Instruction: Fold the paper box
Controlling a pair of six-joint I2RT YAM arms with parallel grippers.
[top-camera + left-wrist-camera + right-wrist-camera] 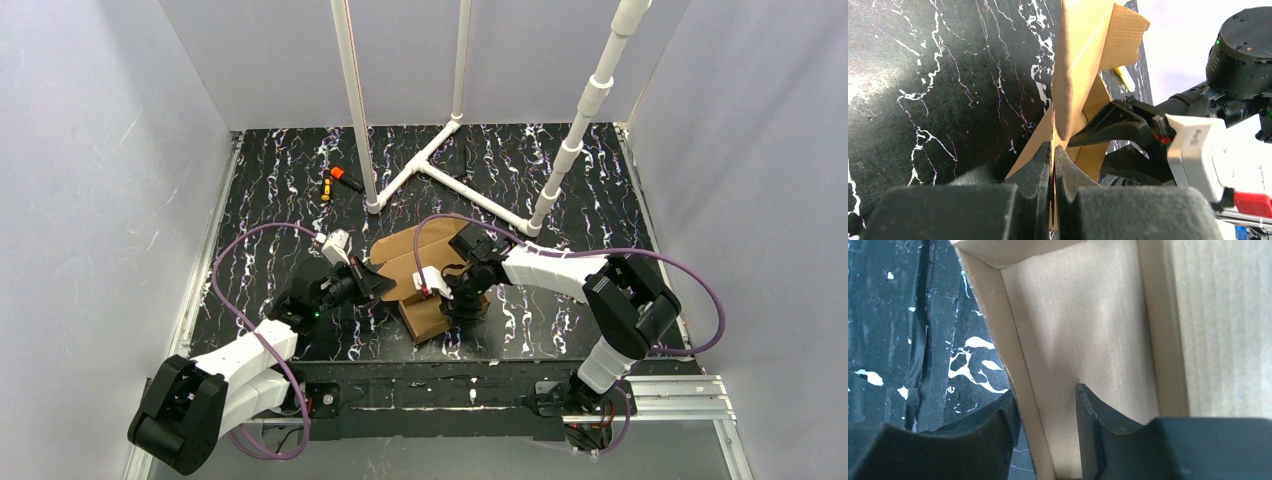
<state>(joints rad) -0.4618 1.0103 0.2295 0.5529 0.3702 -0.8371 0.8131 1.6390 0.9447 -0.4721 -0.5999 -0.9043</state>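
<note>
The paper box (428, 300) sat half-formed on the desk (270, 210). The left claw (1053, 157) pinched a raised flap's edge; the right claw (1045, 405) stood parted astride a side wall. Light, stiff cardboard, I reckoned: best held by panel edges near the creases.

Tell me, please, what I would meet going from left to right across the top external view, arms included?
left arm's big black joint → left gripper, shut on a flap → paper box → right arm's big black joint
</note>
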